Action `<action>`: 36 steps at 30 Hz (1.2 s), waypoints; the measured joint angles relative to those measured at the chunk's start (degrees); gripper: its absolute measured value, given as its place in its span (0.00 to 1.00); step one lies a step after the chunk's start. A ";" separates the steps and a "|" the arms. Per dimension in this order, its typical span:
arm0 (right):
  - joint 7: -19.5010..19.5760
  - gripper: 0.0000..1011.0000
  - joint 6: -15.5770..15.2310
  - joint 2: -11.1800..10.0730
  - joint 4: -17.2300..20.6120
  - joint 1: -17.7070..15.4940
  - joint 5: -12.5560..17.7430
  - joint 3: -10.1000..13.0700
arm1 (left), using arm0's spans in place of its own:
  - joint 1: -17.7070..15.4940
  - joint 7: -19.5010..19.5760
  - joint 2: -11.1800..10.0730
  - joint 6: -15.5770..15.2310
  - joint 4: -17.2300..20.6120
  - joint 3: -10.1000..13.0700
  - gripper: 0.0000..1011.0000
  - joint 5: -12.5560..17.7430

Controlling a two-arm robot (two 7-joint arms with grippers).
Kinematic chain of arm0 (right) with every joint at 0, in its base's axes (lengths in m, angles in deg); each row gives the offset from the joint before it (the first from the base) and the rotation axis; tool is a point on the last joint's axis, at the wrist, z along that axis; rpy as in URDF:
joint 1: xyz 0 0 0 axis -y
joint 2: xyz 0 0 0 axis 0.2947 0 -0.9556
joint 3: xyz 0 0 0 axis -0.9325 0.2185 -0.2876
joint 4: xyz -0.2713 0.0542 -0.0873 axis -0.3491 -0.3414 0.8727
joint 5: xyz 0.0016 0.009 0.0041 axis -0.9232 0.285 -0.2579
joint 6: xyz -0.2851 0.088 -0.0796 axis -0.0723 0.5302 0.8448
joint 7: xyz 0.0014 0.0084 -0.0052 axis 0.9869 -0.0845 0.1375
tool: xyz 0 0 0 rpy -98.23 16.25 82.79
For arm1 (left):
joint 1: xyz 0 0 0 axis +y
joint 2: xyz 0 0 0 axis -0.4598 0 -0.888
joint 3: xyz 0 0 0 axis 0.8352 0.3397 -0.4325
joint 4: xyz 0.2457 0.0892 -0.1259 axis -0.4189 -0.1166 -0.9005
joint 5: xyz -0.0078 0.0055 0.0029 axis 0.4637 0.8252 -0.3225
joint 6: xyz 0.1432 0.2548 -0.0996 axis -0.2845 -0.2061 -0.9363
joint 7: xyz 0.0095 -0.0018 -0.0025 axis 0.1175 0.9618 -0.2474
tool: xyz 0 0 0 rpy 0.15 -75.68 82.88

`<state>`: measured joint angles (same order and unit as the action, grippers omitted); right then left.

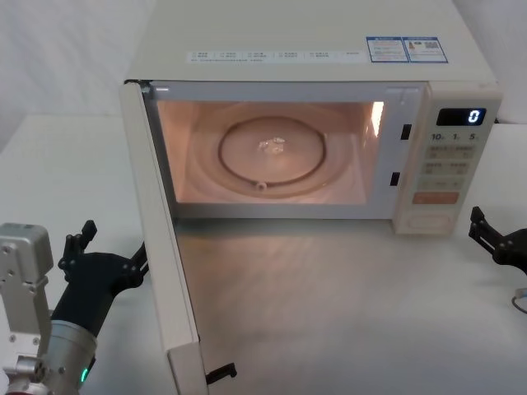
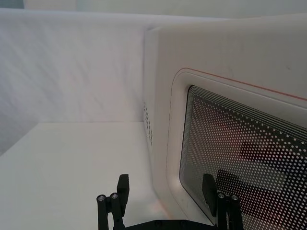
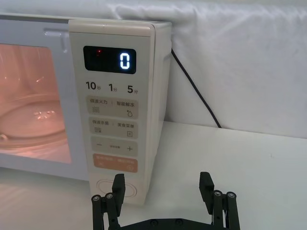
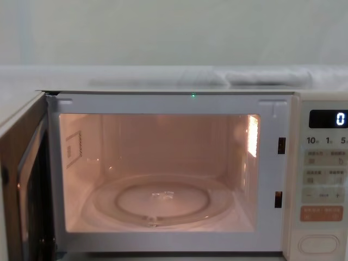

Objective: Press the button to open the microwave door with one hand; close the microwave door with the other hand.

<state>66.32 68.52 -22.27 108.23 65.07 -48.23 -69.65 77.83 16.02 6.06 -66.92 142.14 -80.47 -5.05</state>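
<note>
Currently the microwave door (image 1: pixel 169 271) stands swung wide open, hinged on the oven's left side and running from the upper left of the head view down toward the bottom centre. Its cream outer face with the dotted dark window (image 2: pixel 240 153) takes up the right half of the left wrist view. The cavity glows pinkish, and a round glass turntable (image 1: pixel 272 156) lies on its floor.

At the lower left of the head view, the left gripper (image 1: pixel 111 247) hovers over the white counter (image 1: pixel 346 321), just beside the outer face of the open door. Its black fingers (image 2: pixel 123 188) are spread apart and hold nothing; whether either one touches the door cannot be told.

At the right edge of the head view, the right gripper (image 1: pixel 486 230) sits low, near the oven's front right corner. Its fingers (image 3: pixel 118 186) are also spread wide and empty, apart from the panel.

The control panel (image 3: pixel 112 110) fills the oven's right side. Its dark display (image 3: pixel 109 60) shows a lit zero. Below the printed keys comes an orange button (image 3: pixel 114 165), and at the very bottom the button (image 4: pixel 318 243), a cream pill shape with a thin outline. In the right wrist view one finger partly hides it.
</note>
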 joint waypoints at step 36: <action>-0.01 0.99 0.00 0.00 0.00 0.00 0.00 0.00 | 0.00 0.00 0.00 0.00 0.00 0.00 0.78 0.00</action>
<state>66.32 68.52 -22.27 108.23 65.07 -48.23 -69.65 77.83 16.01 6.06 -66.92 142.14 -80.47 -5.05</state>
